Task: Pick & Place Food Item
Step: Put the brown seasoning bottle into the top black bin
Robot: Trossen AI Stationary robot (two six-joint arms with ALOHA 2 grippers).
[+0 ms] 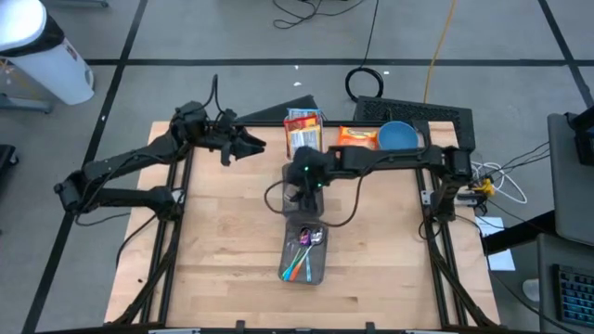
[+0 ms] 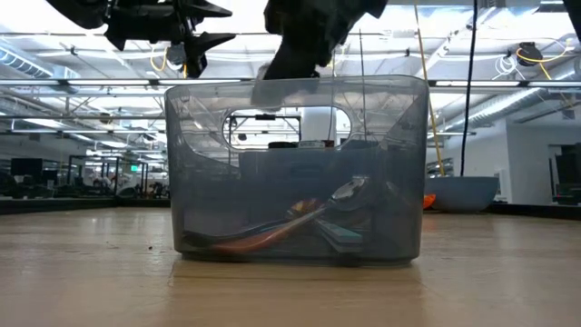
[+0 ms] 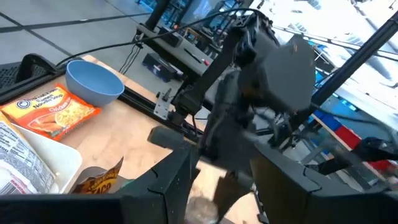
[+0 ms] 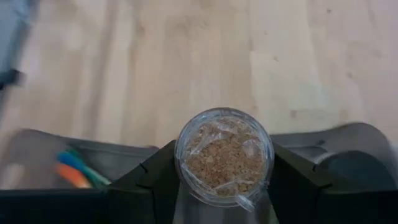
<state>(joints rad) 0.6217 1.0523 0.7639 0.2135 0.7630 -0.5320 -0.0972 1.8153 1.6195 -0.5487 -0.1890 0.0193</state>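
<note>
My right gripper [image 1: 302, 190] is shut on a small clear round cup [image 4: 224, 155] of brown granules under plastic film. It hangs above the table just past the far end of a grey translucent bin [image 1: 304, 252]. The bin [image 2: 295, 173] holds spoons and coloured utensils. In the low view my right gripper [image 2: 300, 45] stands over the bin. My left gripper [image 1: 246, 144] is open and empty, raised near the far left, and its fingers [image 3: 168, 186] point toward the right arm. My right gripper pinches the cup's round wall [image 4: 181, 163] between its two fingers [image 4: 143, 186], one on each opposite side. The fingers come from above, pointing down. The cup stands upright, its film-covered top up, lifted clear of the table.
At the far edge lie a white and orange snack bag [image 1: 303, 130], an orange noodle packet [image 1: 355, 137] and a blue bowl [image 1: 399, 137]. The bowl [image 3: 93, 81] and the packet [image 3: 50, 109] also show in the left wrist view. Bare wood lies left and right of the bin.
</note>
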